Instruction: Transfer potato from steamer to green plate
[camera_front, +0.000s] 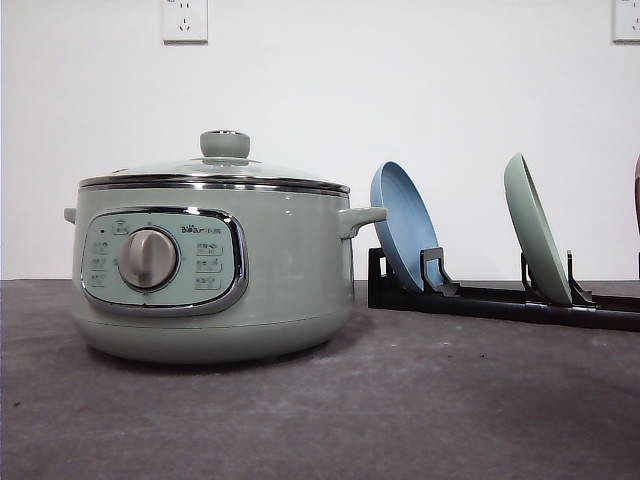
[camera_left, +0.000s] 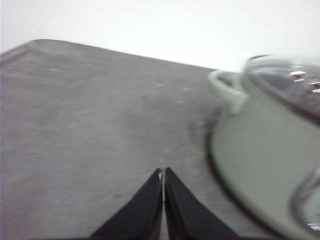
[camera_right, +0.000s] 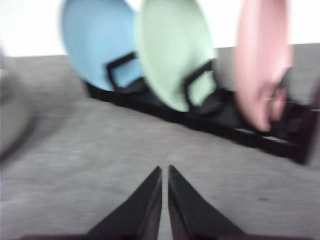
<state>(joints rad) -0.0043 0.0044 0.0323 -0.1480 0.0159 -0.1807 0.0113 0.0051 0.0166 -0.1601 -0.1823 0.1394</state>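
Still early: glass lid (camera_front: 215, 172) on steamer (camera_front: 215, 275), centre-left; left gripper (camera_left: 163, 175) & right gripper (camera_right: 165, 172) fingers pinched together, empty. Lift lid by knob (camera_front: 225, 143) w/ one arm first.

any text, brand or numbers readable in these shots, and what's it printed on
Logo above the dial on the steamer control panel: a short brand mark, too small to read with certainty.
Button labels either side of the dial: small light characters, too small to read.
Blue plate, green plate, pink plate, black rack, wall sockets: no text visible.
Both wrist views: blurred, nothing legible.
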